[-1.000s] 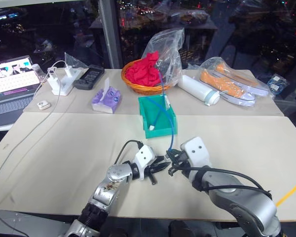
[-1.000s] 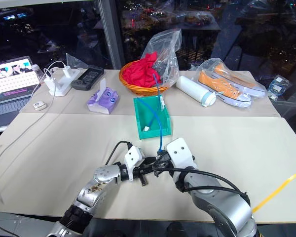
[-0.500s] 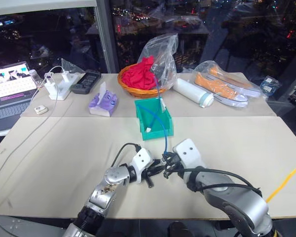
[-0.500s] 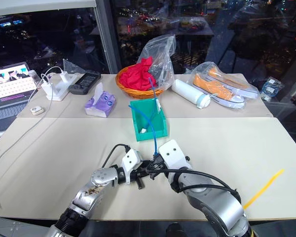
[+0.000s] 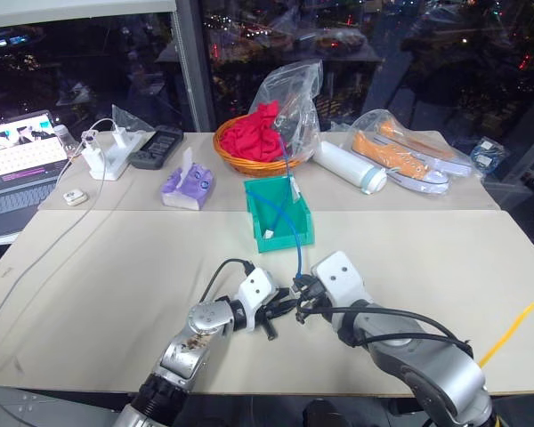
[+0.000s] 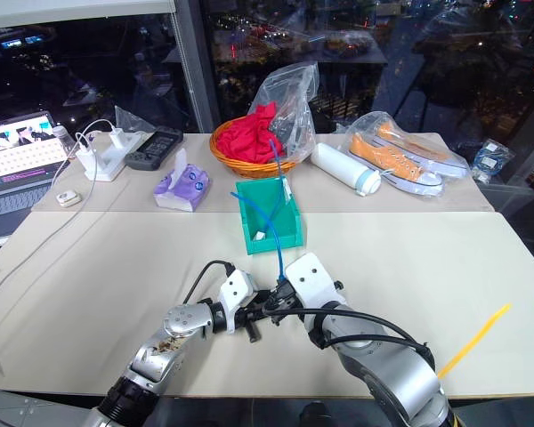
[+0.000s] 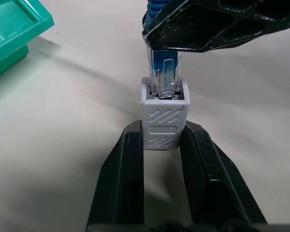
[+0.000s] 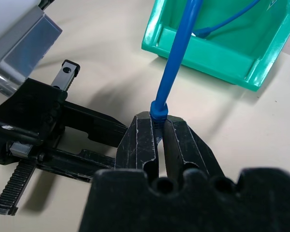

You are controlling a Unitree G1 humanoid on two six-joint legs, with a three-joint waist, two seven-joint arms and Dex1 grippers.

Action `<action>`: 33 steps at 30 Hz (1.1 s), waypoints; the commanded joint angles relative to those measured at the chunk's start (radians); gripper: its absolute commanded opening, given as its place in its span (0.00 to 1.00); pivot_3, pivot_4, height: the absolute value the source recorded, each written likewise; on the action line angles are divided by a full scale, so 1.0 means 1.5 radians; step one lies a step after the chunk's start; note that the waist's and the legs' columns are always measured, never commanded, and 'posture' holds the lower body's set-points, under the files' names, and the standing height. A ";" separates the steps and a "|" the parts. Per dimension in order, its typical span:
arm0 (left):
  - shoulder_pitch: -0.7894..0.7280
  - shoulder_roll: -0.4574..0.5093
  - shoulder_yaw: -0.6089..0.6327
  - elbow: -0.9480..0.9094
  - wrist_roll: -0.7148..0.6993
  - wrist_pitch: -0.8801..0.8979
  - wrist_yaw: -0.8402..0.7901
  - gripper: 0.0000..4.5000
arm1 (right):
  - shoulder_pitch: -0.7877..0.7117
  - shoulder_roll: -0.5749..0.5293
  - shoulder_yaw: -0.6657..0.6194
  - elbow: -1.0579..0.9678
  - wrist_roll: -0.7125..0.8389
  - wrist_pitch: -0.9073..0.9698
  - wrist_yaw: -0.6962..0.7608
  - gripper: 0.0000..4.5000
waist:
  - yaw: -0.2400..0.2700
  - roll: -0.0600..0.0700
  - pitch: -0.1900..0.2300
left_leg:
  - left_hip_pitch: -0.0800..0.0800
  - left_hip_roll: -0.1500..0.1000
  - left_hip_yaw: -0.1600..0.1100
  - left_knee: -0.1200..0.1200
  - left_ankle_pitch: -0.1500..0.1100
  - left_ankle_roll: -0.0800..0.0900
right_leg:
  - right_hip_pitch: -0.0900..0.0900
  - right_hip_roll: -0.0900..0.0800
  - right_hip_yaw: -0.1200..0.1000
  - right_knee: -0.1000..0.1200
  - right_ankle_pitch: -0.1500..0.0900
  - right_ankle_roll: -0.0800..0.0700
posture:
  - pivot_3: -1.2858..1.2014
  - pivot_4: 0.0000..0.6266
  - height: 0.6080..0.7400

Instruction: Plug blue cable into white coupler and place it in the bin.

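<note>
Seating the plug: left tool (image 7: 163,145) clamps the white coupler (image 7: 165,116), right tool (image 8: 160,126) pinches the blue cable (image 8: 176,67) just behind its clear plug (image 7: 163,77), which sits partly in the socket, above the bench (image 5: 116,258) in front of the bin (image 5: 280,218). I'd push straight along the socket axis, no twisting, with the coupler held square until the plug bottoms out.
</note>
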 commanded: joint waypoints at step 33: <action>0.024 0.021 0.005 -0.070 -0.022 0.013 -0.016 0.13 | 0.059 0.047 0.149 0.142 -0.109 0.043 0.045 0.00 | -0.014 -0.002 -0.003 | 0.011 0.001 0.000 -0.011 0.000 -0.001 | 0.008 0.002 0.001 -0.001 -0.008 0.002 | 0.52 0.24 0.86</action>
